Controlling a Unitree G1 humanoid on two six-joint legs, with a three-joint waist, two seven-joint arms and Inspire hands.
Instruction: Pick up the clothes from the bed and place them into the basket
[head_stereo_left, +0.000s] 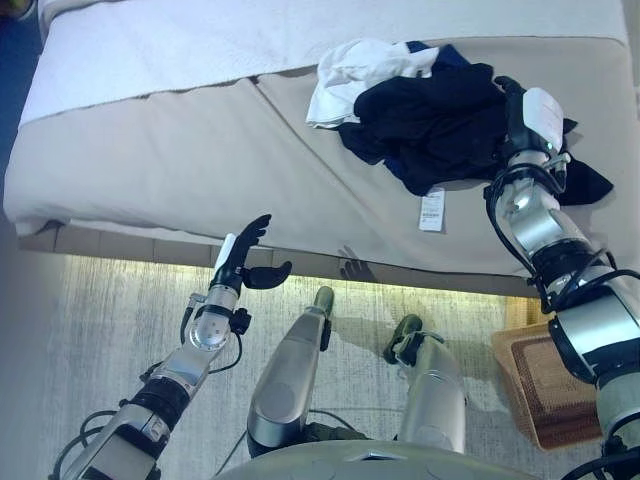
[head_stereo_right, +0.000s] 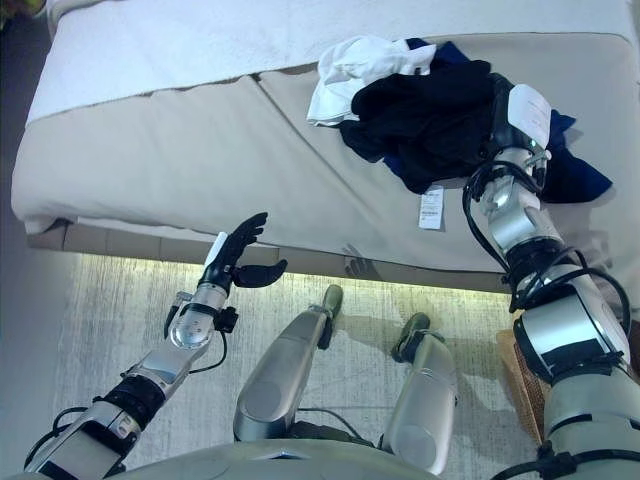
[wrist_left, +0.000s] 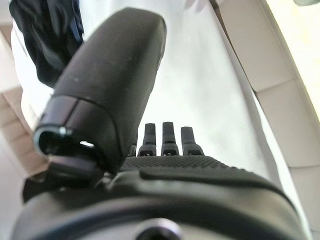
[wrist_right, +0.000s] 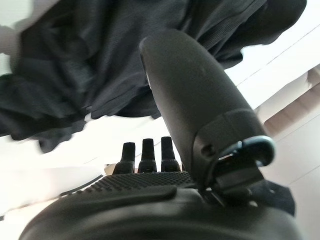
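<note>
Garments, a black one (head_stereo_left: 430, 125), a white one (head_stereo_left: 350, 75) and a navy blue one, are heaped on the bed (head_stereo_left: 180, 150); the right hand (head_stereo_left: 520, 110), fingers straight, is poised beside them unclosed, the left hand (head_stereo_left: 245, 255) idle and open; a closing grasp is judged next, toward the basket (head_stereo_left: 545, 385)

Dark matt cloth clothes heap (head_stereo_left: 430, 125) w/ white paper tag (head_stereo_left: 432, 210); beige smooth fabric bed cover (head_stereo_left: 200, 160); brown rough woven basket (head_stereo_left: 545, 385).
</note>
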